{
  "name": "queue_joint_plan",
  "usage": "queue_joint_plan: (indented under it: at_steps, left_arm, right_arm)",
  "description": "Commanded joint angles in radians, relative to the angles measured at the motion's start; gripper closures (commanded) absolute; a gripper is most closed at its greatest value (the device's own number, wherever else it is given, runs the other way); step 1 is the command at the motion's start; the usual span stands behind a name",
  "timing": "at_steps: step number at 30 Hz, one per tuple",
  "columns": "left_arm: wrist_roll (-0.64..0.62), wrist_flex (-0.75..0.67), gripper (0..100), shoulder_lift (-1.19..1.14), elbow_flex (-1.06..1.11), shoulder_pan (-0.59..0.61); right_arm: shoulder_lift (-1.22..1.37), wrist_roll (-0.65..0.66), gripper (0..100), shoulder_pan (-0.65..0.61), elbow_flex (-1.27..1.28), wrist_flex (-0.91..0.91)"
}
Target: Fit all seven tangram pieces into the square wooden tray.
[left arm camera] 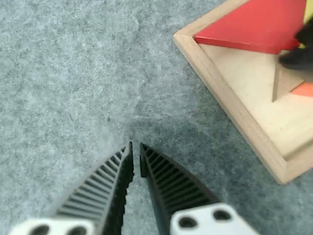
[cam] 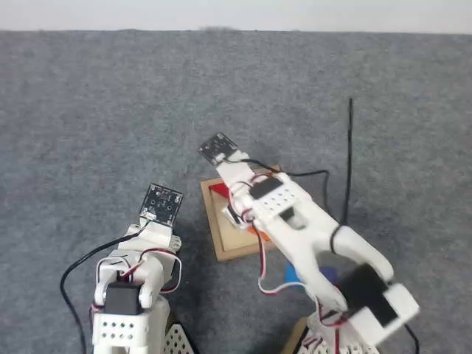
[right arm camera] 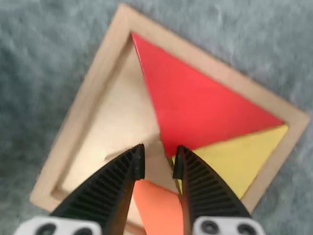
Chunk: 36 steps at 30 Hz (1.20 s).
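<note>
The left gripper [left arm camera: 136,147] hangs over bare carpet [left arm camera: 73,73] just beside the tray [left arm camera: 220,83], its jaws almost shut on nothing. The right gripper [right arm camera: 156,159] hovers low inside the tray, jaws a little apart, tips at the corner of the red piece [right arm camera: 195,98]. Yellow [right arm camera: 234,161] sits beside red, and orange [right arm camera: 154,205] lies under the jaws.

Lowering here could jam a tip on red and tilt it, or shove orange askew. A hard push may slide the tray. Blue [cam: 292,274] lies off the tray under the right arm, an awkward reach.

No readable writing.
</note>
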State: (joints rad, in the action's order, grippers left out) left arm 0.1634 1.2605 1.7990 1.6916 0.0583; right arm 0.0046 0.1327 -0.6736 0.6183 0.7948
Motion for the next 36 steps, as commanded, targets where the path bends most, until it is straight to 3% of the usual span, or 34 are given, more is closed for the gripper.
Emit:
queue_joint_plan:
  at_steps: [1, 10, 18, 21, 30, 36]
  left_arm:
    - [0.008, 0.003, 98, 0.017, -0.010, 0.006]
    - [0.008, 0.003, 98, 0.017, -0.010, 0.006]
    - [0.008, 0.003, 98, 0.017, -0.010, 0.006]
    - [0.008, 0.003, 98, 0.017, -0.010, 0.006]
    - [0.008, 0.003, 98, 0.017, -0.010, 0.006]
    - [0.008, 0.003, 98, 0.017, -0.010, 0.006]
  right_arm:
    - [0.079, -0.012, 87.9, -0.021, -0.095, -0.012]
    - [0.099, -0.009, 87.9, -0.090, -0.141, -0.010]
    - [-0.191, -0.012, 88.6, -0.031, -0.006, 0.082]
    - [-0.232, -0.012, 94.1, -0.016, 0.069, 0.074]
    - [-0.081, -0.005, 96.4, 0.005, 0.040, 0.001]
    - [0.035, -0.005, 96.4, -0.076, -0.043, 0.001]
